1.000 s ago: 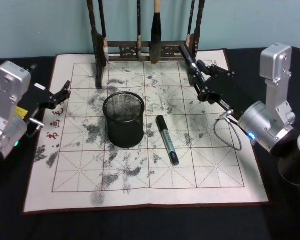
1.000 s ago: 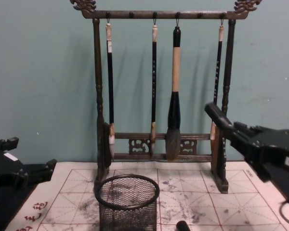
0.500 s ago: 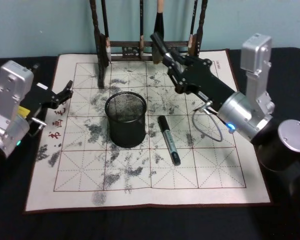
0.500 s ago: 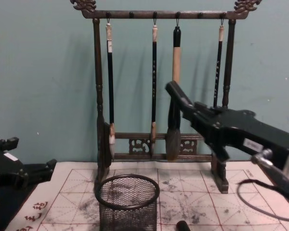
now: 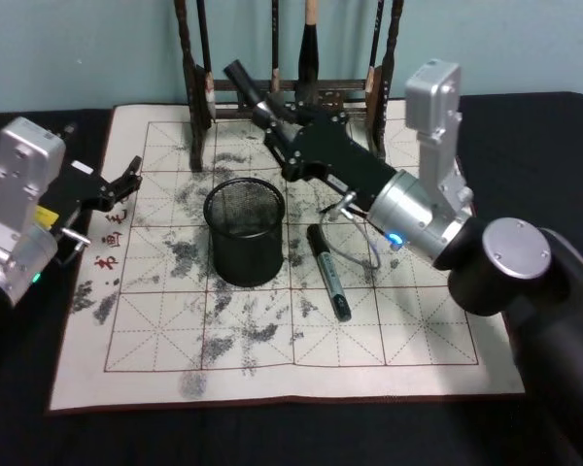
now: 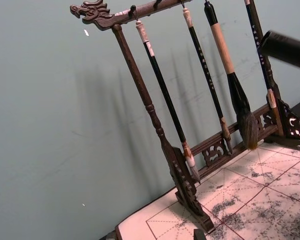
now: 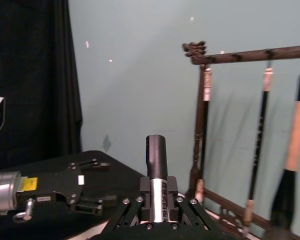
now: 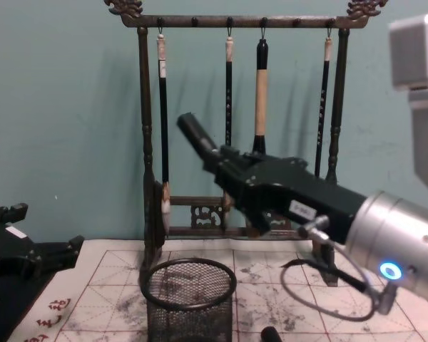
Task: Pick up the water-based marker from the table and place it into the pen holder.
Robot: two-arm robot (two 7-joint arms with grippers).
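Gripping a black marker (image 5: 243, 78), right gripper (image 5: 268, 109) hovers at the pen holder's (image 5: 243, 233) 12 o'clock — second marker (image 5: 327, 272) lies at 4 o'clock; left gripper (image 5: 128, 179), jaws apart, at 9 o'clock.

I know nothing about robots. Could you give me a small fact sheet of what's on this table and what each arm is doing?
right gripper: jaws shut on the held marker, raised above the mat, just behind the pen holder
held marker: black, tilted, pointing toward the brush rack
left gripper: jaws open, idle by the mat's left edge
pen holder: black mesh cup, upright on the mat
second marker: lying flat, right of the pen holder
brush rack: wooden, at the mat's far edge, four brushes hanging
mat: gridded, ink-stained
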